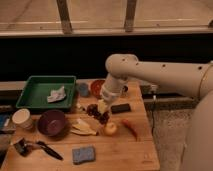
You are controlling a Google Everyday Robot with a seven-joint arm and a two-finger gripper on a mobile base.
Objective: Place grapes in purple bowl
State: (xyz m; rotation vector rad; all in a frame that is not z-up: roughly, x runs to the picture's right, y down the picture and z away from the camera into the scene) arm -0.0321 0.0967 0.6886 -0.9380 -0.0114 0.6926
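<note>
The gripper (103, 107) is at the grapes (98, 114), hiding part of them, fingers closed; whether berries are pinched is unclear. The purple bowl (52, 131) is sitting left.

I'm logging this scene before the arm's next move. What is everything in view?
table: one, light wood, under everything
tray: one, green, back left
cloth: one, white, in the tray
cup: one, cream, left edge
purple bowl: one, dark purple, in front of the tray
orange bowl: one, orange-red, back centre
small container: one, blue-grey, left of the orange bowl
grapes: one bunch, dark, centre
block: one, black, right of the grapes
banana: one, yellowish, right of the purple bowl
apple: one, yellow-red, front of the grapes
chilli: one, red, right of the apple
sponge: one, blue, front
brush: one, black, front left
arm: one, cream, from the right
gripper: one, at the grapes, fingers shut
</note>
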